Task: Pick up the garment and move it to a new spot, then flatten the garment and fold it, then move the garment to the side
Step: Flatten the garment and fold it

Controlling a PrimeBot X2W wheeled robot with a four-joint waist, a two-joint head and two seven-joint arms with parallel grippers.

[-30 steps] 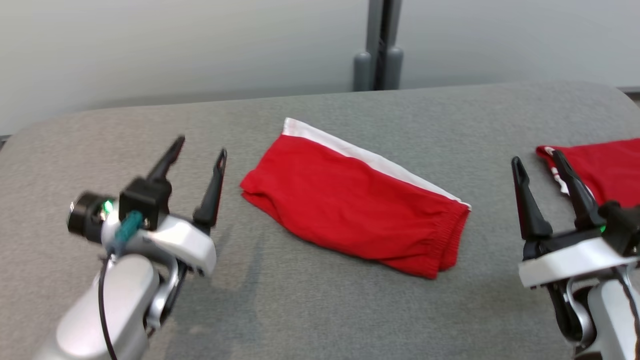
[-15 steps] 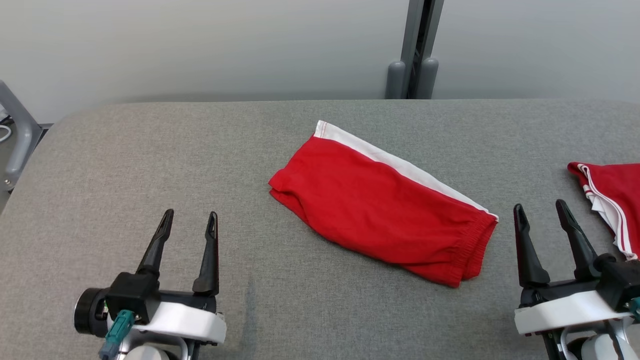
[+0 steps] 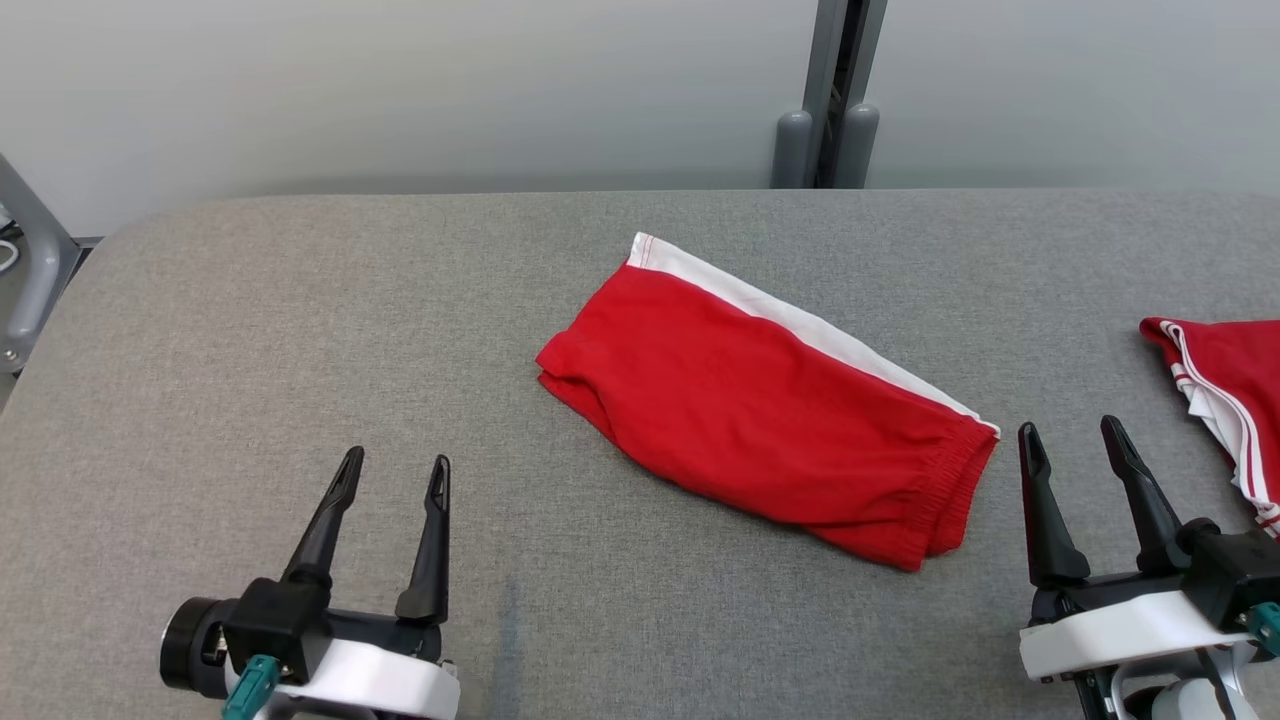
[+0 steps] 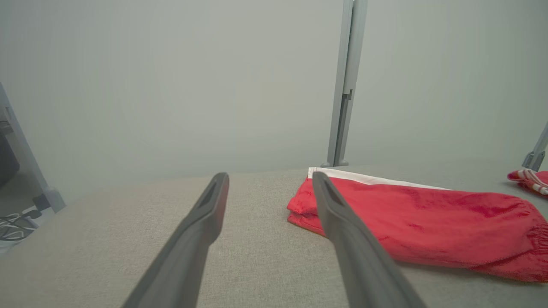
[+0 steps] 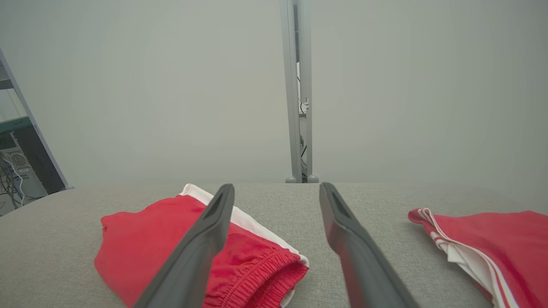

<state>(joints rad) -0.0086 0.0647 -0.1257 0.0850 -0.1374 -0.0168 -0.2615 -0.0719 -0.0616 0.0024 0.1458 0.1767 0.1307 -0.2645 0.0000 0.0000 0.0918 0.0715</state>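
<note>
The garment (image 3: 760, 410) is a pair of red shorts with a white band along the far edge, lying folded flat in the middle of the grey table (image 3: 300, 300). My left gripper (image 3: 396, 465) hovers open near the front left, well clear of the garment's left end. At the front right my right gripper (image 3: 1070, 430) is open too, just right of the elastic waistband end. In the left wrist view the left gripper (image 4: 269, 177) points past the garment (image 4: 419, 222). In the right wrist view the right gripper (image 5: 276, 188) has the garment (image 5: 145, 244) at its left.
A second red garment (image 3: 1225, 390) with white stripes lies at the table's right edge, also in the right wrist view (image 5: 505, 239). A grey post (image 3: 830, 100) stands behind the table against a pale wall. A metal frame (image 3: 30, 270) shows at the far left.
The head camera has shifted, so the whole picture moved. The left gripper has drawn back from beside the garment to the front left and straightened. Both grippers stay open.
</note>
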